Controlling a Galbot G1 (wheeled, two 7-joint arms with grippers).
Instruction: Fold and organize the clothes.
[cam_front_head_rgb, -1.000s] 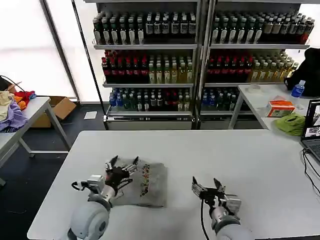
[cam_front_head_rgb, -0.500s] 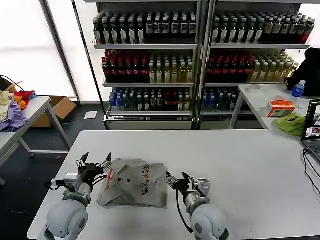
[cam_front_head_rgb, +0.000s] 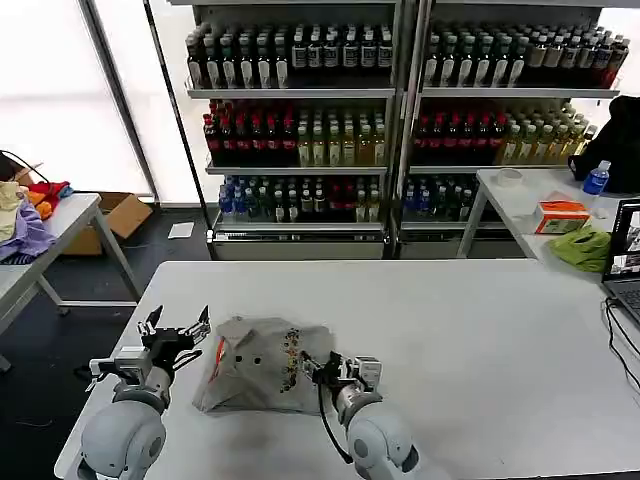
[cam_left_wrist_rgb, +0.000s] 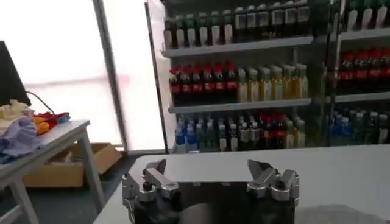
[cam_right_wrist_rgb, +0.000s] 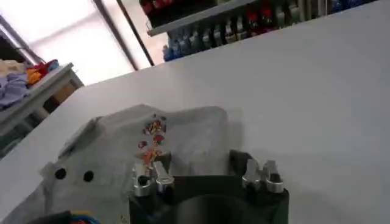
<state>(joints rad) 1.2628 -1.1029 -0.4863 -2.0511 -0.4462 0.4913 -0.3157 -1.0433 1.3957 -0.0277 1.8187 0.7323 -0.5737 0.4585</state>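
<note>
One grey shirt lies roughly folded on the white table, near the front left. A red-lined collar, dark buttons and a small multicoloured print face up. My left gripper hovers open just left of the shirt, nothing between its fingers. My right gripper stands open at the shirt's right edge. In the right wrist view the shirt with its print lies just beyond my right gripper, whose jaws are spread wide and hold nothing.
A side table at far left carries a purple, red and orange garment heap. The table at right holds a lime-green cloth, an orange box and a laptop. Bottle shelves stand behind.
My left gripper has pulled back leftward off the shirt, exposing the collar. My right gripper has travelled left across the table to the shirt's right edge.
</note>
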